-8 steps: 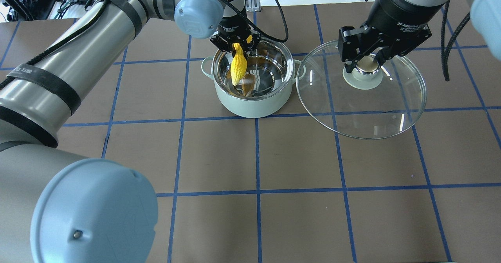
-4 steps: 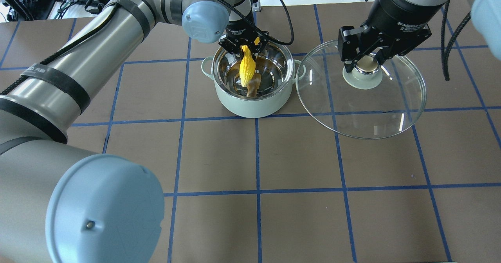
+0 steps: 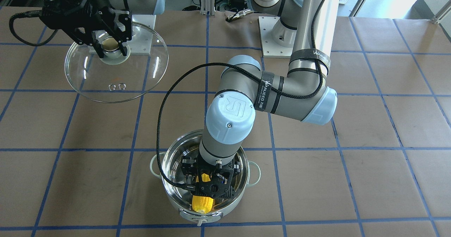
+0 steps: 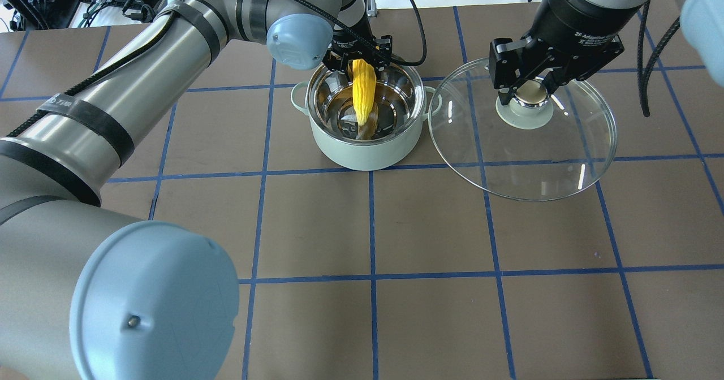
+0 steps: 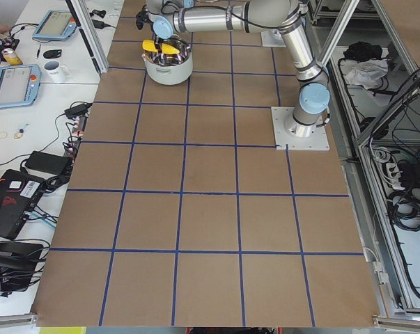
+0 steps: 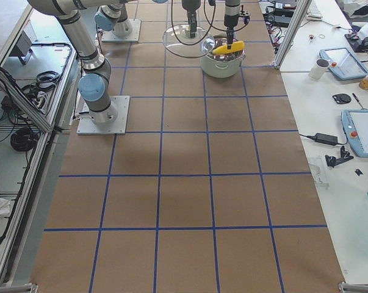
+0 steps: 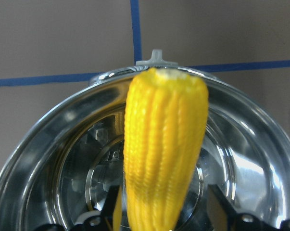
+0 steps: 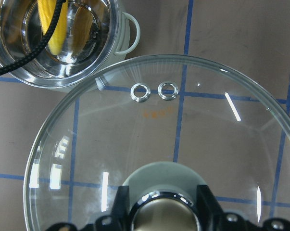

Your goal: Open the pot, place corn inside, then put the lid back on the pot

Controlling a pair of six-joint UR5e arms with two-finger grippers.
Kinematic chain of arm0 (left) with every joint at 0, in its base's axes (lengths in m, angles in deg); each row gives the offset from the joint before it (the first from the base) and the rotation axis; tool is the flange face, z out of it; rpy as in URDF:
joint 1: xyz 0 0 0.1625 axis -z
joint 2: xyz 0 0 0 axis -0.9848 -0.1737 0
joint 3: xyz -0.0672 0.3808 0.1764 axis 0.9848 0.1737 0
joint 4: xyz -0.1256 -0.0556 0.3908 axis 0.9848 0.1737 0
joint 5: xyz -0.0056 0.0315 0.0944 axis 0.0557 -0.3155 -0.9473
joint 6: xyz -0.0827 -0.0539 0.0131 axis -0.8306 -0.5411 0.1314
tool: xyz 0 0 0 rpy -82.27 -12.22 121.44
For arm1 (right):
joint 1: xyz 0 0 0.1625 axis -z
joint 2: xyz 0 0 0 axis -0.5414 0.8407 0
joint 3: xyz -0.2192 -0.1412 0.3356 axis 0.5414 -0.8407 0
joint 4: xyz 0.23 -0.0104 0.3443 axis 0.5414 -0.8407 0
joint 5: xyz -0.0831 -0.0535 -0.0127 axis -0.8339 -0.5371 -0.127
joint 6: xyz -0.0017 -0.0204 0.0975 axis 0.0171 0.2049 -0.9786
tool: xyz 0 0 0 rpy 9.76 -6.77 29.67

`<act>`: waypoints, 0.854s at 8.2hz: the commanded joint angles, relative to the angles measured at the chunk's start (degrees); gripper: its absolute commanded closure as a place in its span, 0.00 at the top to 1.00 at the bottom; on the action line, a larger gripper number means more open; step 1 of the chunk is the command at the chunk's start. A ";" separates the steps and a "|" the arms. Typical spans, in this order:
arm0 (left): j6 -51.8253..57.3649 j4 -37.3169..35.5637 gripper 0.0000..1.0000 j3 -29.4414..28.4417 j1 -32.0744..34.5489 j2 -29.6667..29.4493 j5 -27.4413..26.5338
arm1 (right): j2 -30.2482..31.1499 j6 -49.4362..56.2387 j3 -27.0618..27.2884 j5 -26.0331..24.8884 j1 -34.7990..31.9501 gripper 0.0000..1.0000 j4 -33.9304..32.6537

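Observation:
The mint-green pot [image 4: 367,154] stands open, its steel inside empty. My left gripper [image 4: 360,63] is opening and letting go of the yellow corn [image 4: 363,89], tilted over the pot's opening, near the far rim. In the front view the corn [image 3: 202,202] points at the pot's front knob side. In the left wrist view the corn [image 7: 161,154] fills the middle above the pot rim [image 7: 39,159]. My right gripper [image 4: 530,91] is shut on the knob of the glass lid [image 4: 537,154], held off the table right of the pot. The lid also shows in the right wrist view [image 8: 183,125].
Brown table with a blue tape grid [image 4: 371,227]. The left arm's wrist [image 3: 230,113] hangs over the pot in the front view. A black cable [image 3: 165,99] loops from that arm down to its gripper.
My left gripper has carried the corn rightward, from the pot's left rim to over its middle. The right gripper and the lid have not moved.

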State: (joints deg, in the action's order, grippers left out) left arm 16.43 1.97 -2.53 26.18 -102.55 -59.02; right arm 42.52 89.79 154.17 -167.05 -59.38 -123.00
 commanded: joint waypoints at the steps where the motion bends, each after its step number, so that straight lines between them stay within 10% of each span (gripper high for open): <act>1: -2.50 -1.32 1.00 2.28 0.00 0.51 0.01 | 0.07 -0.02 0.08 0.21 -0.13 0.20 0.00; 7: 1.50 6.22 1.00 2.81 -1.83 9.01 1.50 | -0.01 -0.02 -0.18 -0.40 -0.13 0.20 0.26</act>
State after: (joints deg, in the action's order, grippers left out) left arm 15.30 4.25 0.68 25.54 -97.14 -57.94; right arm 42.56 89.77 154.22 -167.06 -59.49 -122.95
